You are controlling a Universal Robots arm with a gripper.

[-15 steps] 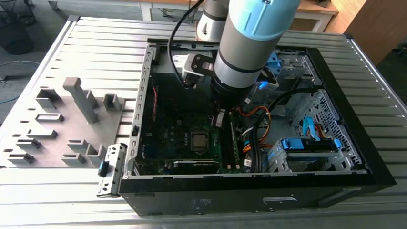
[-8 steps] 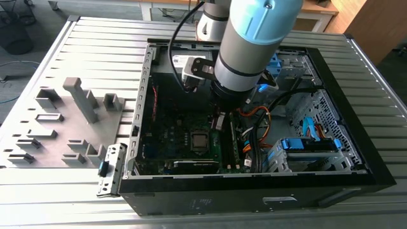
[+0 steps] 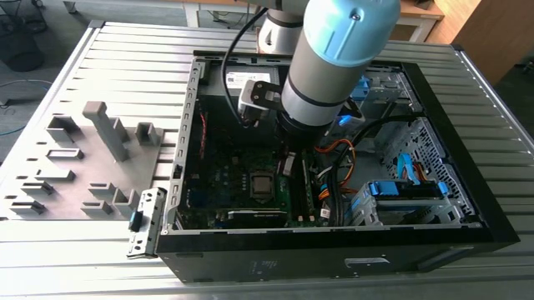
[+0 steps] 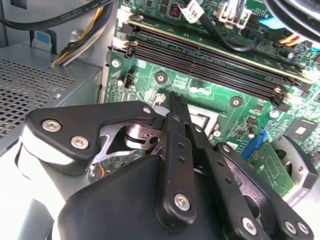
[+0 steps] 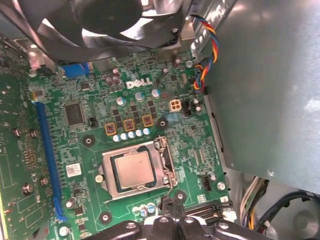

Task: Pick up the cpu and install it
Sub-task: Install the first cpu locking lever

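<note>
The black end effector [image 4: 176,107] has its fingers pressed together, gripping nothing. Just beyond its tips, the small square silver-grey metal-topped cpu [image 5: 133,169] sits in the green motherboard's [image 5: 75,145] socket.

The arm [image 3: 334,62] hides the case's [image 3: 467,206] middle; fan [image 5: 115,22] cropped.

Green motherboard [image 5: 150,125] lying under the camera. The cpu [image 5: 133,169], silver-grey top, is sitting in its socket frame [image 5: 135,170] near the board's middle. Dark claw [image 5: 172,207] tips are hanging just beside the socket's edge, not touching the chip. Blue slot [image 5: 47,160] running along one side. Black fan [image 5: 110,25] overhanging the board. Grey metal wall [image 5: 270,85] standing beside coloured wires [image 5: 205,50].
</note>
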